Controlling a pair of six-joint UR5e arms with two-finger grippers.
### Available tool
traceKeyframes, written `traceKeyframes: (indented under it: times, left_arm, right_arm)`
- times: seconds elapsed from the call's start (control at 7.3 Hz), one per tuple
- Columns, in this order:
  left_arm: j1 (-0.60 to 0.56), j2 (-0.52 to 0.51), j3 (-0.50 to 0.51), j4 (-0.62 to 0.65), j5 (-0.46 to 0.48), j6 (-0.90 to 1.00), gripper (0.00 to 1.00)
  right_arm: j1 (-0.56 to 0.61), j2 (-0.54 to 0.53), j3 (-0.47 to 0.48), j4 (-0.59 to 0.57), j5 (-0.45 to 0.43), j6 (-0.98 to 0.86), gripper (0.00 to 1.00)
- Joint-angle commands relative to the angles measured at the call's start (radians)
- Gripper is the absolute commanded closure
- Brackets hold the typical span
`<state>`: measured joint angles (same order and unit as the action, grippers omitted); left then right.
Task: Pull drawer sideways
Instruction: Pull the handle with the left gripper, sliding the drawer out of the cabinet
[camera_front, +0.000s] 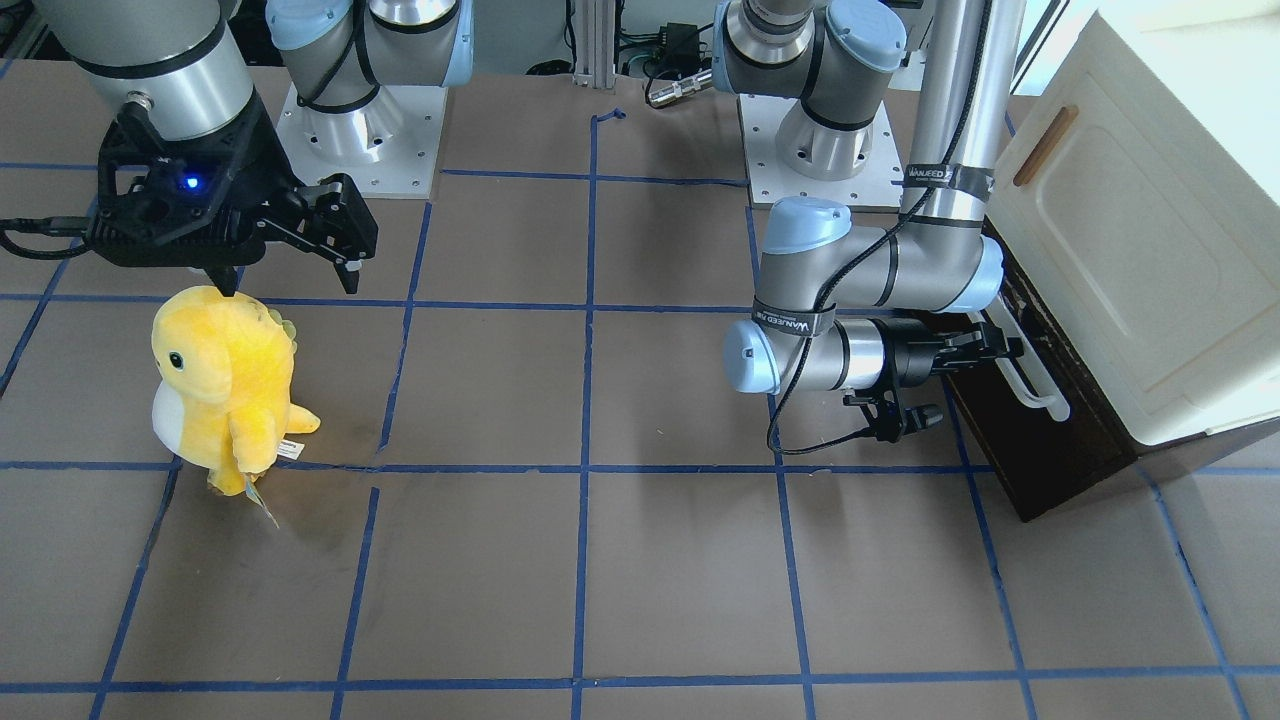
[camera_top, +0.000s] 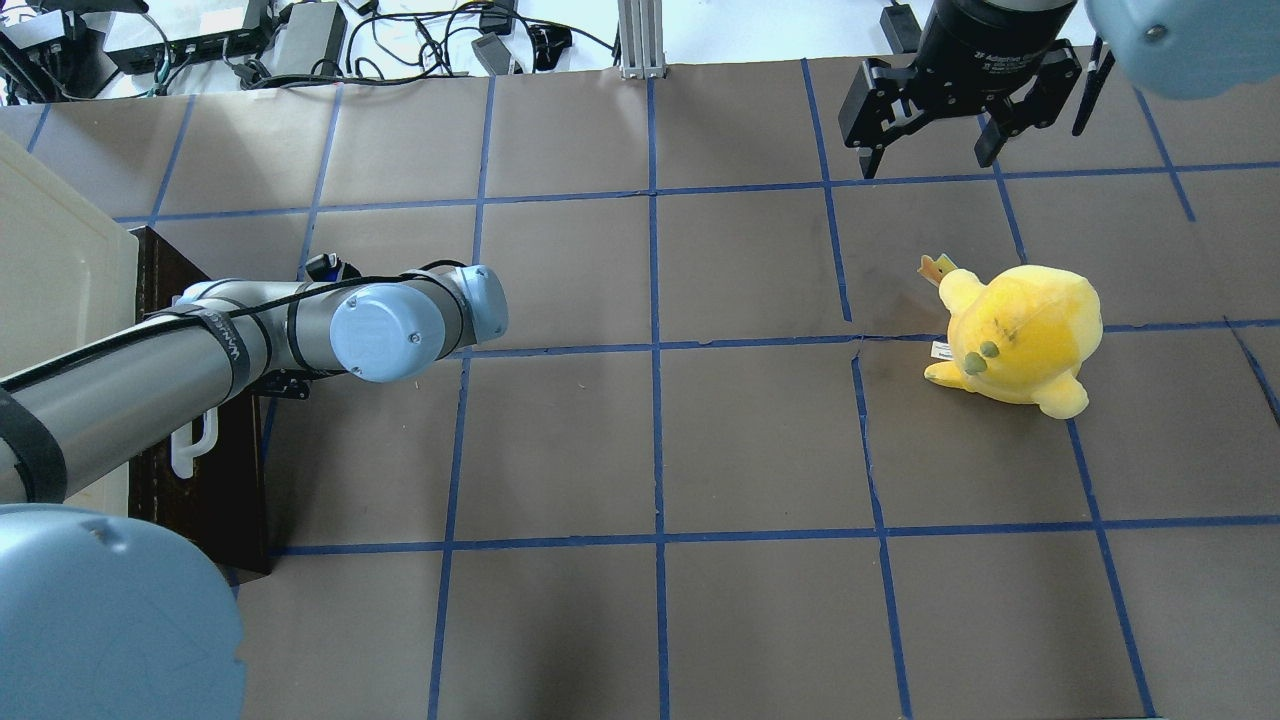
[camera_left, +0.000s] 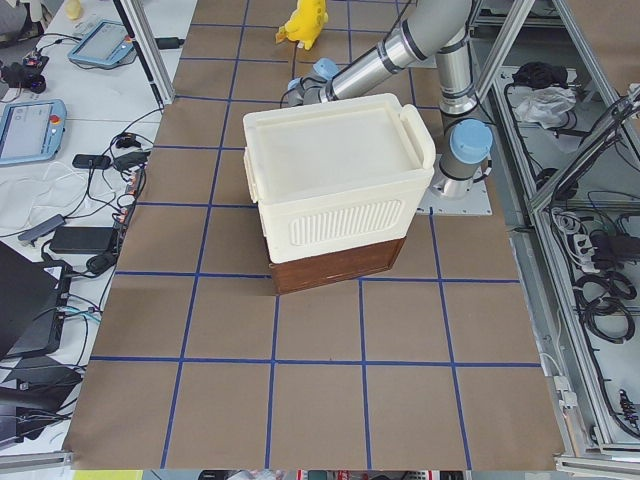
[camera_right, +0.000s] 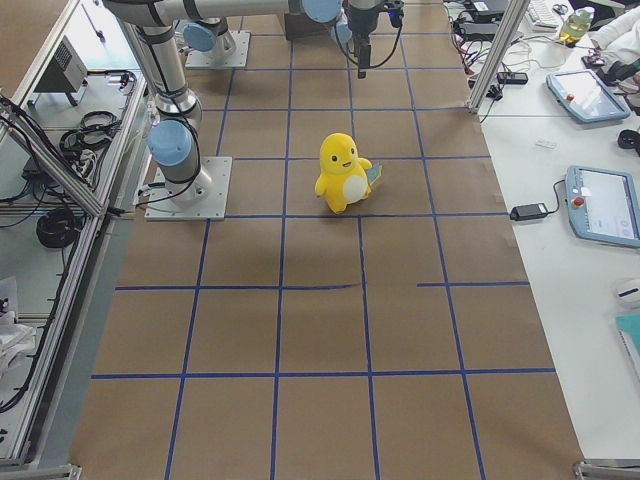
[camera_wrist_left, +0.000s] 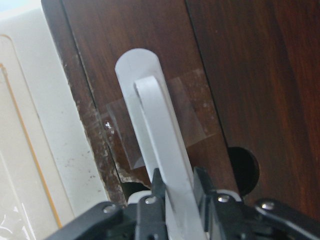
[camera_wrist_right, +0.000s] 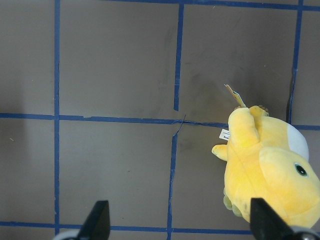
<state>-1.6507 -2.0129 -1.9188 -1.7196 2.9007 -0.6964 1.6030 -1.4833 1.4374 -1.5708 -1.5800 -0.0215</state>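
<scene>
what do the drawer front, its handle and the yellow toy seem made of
The drawer front looks like dark stained wood: grain shows, edge worn. The handle is smooth white, probably plastic. The yellow toy is fuzzy plush fabric with a sewn tag.

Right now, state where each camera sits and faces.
Front-facing: across the table, facing the robot; both arms, left gripper on the white bar handle of the drawer.
Overhead: behind the robot, looking down; left arm, open right gripper, yellow dinosaur plush.
Exterior left: table's left end; cream cabinet hides left gripper.
Exterior right: opposite end; right arm, plush.
Left wrist: fingers shut on the handle.
Right wrist: looks down; fingertips, plush.
Overhead and right wrist share the plush.
</scene>
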Motion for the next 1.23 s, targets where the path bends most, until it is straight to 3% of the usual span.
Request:
traceKeyframes:
  times: [0.0,1.1]
  left_arm:
    - [-0.012,-0.001,0.003,-0.002,0.0,0.0,0.76]
    - [-0.092,-0.007,0.038,-0.005,-0.002,0.003,0.76]
  right_arm:
    - [0.0,0.0,0.0,0.0,0.0,0.0,0.0]
    - [0.0,0.0,0.0,0.0,0.0,0.0,0.0]
